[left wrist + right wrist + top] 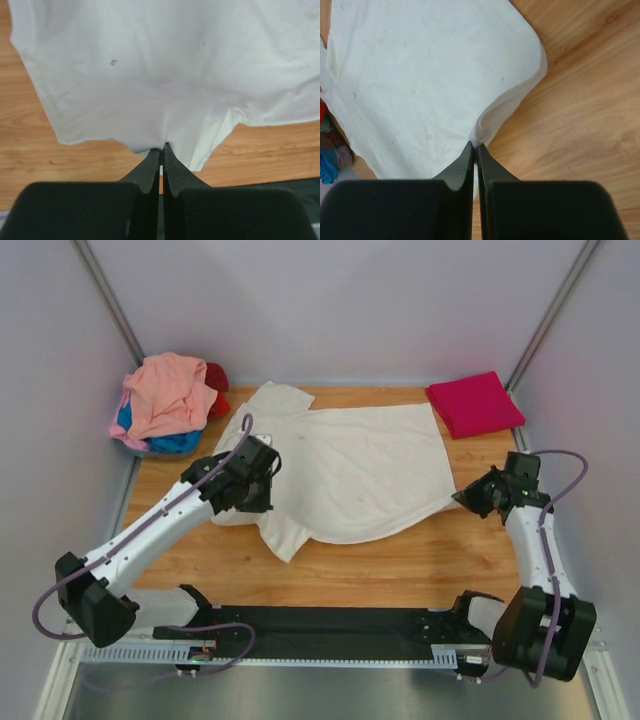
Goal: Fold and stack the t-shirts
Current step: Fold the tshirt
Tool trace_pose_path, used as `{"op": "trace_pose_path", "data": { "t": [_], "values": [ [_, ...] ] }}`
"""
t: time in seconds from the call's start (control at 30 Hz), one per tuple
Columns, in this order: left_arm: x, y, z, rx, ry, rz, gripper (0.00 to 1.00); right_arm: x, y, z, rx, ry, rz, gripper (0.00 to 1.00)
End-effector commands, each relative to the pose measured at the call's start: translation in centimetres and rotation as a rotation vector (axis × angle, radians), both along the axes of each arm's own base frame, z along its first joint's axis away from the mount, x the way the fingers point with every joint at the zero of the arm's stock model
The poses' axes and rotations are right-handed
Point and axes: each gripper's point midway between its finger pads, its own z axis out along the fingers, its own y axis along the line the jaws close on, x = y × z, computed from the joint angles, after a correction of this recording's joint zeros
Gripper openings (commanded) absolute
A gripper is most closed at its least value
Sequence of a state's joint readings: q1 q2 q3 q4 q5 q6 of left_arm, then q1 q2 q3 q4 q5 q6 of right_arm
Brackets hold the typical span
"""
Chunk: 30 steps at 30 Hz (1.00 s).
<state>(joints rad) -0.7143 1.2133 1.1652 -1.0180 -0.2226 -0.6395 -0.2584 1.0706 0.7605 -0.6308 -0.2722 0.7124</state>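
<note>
A cream-white t-shirt (350, 465) lies spread across the middle of the wooden table. My left gripper (262, 478) is shut on the shirt's left side; in the left wrist view the cloth (160, 75) bunches up right at the pinched gripper (163, 146). My right gripper (466, 498) is shut on the shirt's right lower corner, where the hem (512, 107) curls up at the gripper (475, 146). A magenta t-shirt (475, 403) lies folded at the back right. A salmon-pink t-shirt (170, 392) tops a pile over a blue one (172, 442) and a red one (216, 380).
The pile of shirts sits at the back left corner, against the grey wall. Bare wood (400, 565) shows between the cream shirt and the black rail (330, 625) at the near edge. Grey walls close in both sides.
</note>
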Motion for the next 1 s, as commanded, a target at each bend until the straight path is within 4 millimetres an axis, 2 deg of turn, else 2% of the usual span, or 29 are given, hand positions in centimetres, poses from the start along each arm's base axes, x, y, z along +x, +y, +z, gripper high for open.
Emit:
{"op": "trace_pose_path", "data": {
  "t": [0.0,0.03,0.07,0.1,0.17,0.2,0.23,0.27,0.3,0.37,0.4,0.47,0.5,0.57,0.6,0.63,0.7,0.73,0.77,0.97],
  "values": [
    [4.4,1.0,2.1,0.047,-0.086,0.004,0.00,4.0,0.0,3.4,-0.037,-0.123,0.065,0.00],
    [5.5,1.0,3.1,0.041,-0.110,0.018,0.00,4.6,-0.2,2.5,-0.031,-0.096,0.066,0.00],
    [6.5,1.7,3.1,0.051,-0.110,0.031,0.00,5.1,-0.4,2.5,-0.037,-0.092,0.065,0.00],
    [7.7,1.5,3.3,0.053,-0.110,0.035,0.00,5.8,-0.6,2.9,-0.037,-0.096,0.057,0.00],
    [9.1,1.3,3.2,0.053,-0.107,0.029,0.00,7.0,-0.8,2.3,-0.025,-0.080,0.051,0.00],
    [10.1,1.4,2.4,0.055,-0.082,0.041,0.00,7.4,-0.8,2.2,-0.013,-0.078,0.040,0.00],
    [10.8,1.2,2.9,0.040,-0.083,0.040,0.00,8.2,-1.1,2.8,-0.015,-0.095,0.033,0.00],
    [11.4,1.1,2.8,0.040,-0.077,0.037,0.00,8.7,-1.2,1.9,-0.007,-0.064,0.028,0.00],
    [12.1,1.1,1.9,0.045,-0.049,0.038,0.00,9.1,-1.3,2.0,-0.002,-0.062,0.026,0.00],
    [13.4,0.6,2.6,0.033,-0.059,0.039,0.00,10.1,-1.5,2.1,0.000,-0.062,0.017,0.00],
    [14.4,0.6,2.4,0.039,-0.058,0.044,0.00,10.6,-1.5,1.4,0.013,-0.042,0.012,0.00],
    [15.3,0.7,2.3,0.044,-0.052,0.051,0.00,11.3,-1.6,1.5,0.017,-0.044,0.012,0.00],
    [15.8,0.7,1.4,0.058,-0.031,0.055,0.00,11.6,-1.7,1.2,0.023,-0.038,0.010,0.00],
    [16.7,1.1,1.6,0.068,-0.036,0.067,0.00,12.2,-1.7,0.6,0.042,-0.028,0.008,0.00],
    [17.2,1.1,1.1,0.079,-0.026,0.072,0.00,12.5,-1.5,0.5,0.045,-0.028,0.012,0.00],
    [17.6,1.5,1.0,0.088,-0.026,0.082,0.00,12.8,-1.5,-0.3,0.048,-0.007,0.012,0.00],
    [18.3,1.8,0.1,0.099,-0.007,0.096,0.00,13.5,-1.2,-0.4,0.047,-0.005,0.024,0.00],
    [18.6,2.2,-0.1,0.104,-0.005,0.105,0.00,13.6,-1.3,-1.4,0.050,0.017,0.022,0.00],
    [19.0,2.6,-1.0,0.111,0.015,0.116,0.00,14.0,-1.2,-1.4,0.050,0.014,0.025,0.00],
    [20.3,4.2,-2.4,0.136,0.043,0.149,0.00,15.3,-0.7,-4.5,0.049,0.084,0.052,0.00]
  ]
}}
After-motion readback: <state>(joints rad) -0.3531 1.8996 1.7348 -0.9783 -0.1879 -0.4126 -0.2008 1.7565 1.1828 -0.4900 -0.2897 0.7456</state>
